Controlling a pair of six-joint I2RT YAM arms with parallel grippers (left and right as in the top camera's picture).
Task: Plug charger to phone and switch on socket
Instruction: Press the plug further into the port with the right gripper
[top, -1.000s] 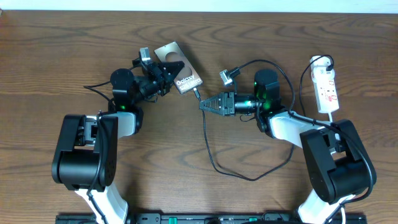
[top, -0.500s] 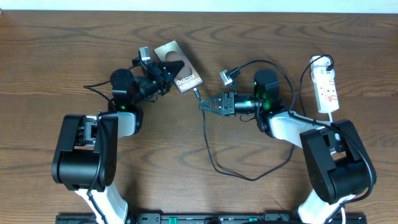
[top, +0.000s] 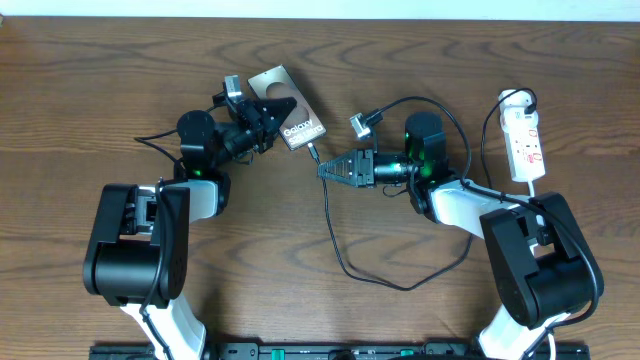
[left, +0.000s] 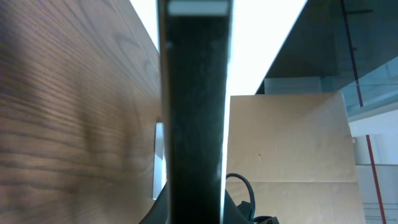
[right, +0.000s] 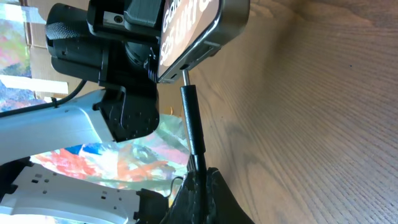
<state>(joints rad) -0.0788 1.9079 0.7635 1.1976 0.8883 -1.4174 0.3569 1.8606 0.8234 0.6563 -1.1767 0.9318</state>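
Right gripper is clamping the charger, plug aiming lengthwise into the lower edge of the phone, left gripper pinching it.

Brown wooden table with clear grain and a soft satin sheen. The phone has a smooth grey-silver back that looks metallic (its rim shows the same satin finish). The charger is thin matt black cable, rubbery-looking. The socket is smooth white plastic, slightly shiny.
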